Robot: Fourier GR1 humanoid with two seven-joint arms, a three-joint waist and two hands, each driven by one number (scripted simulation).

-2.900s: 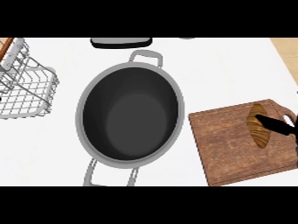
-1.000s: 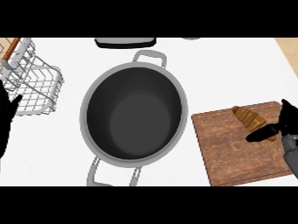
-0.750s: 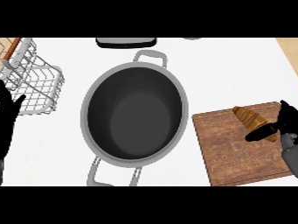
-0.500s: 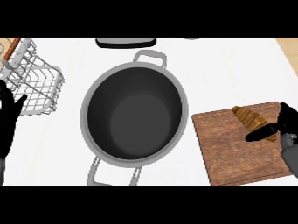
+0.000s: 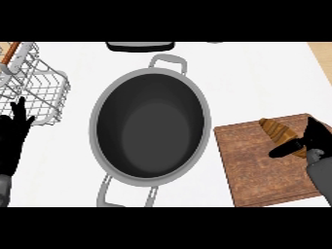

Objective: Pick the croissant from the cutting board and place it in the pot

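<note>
- Croissant [image 5: 278, 130] sits at about 3 o'clock, on the top corner of the cutting board [image 5: 258, 170], which fills the 4 o'clock part of the counter [image 5: 254, 78].
- Right hand [image 5: 319, 138] comes in from the 4 o'clock edge and is curled round the croissant's nearer end, one dark finger lying across the pastry.
- Pot [image 5: 147, 131] stands in the middle of the counter, just beside the board's left edge, and it holds nothing.
- Left hand [image 5: 7, 148] rests at 8 o'clock, its fingers straight and pointing up, with nothing in it.
- By my reckoning the grasp is made, or very nearly. The lift, the carry toward 9 o'clock over the rim and the release into the pot are all left to do.
- Whether the croissant has come off the board at all, I cannot tell from this steep angle.
- The hand covers the croissant's nearer end and hides how the rest of its fingers lie.
- A wire basket [image 5: 25, 82] at 10 o'clock and a dark object [image 5: 139, 46] at 12 o'clock are both cut off by the edges, and I cannot say what the dark one is.
</note>
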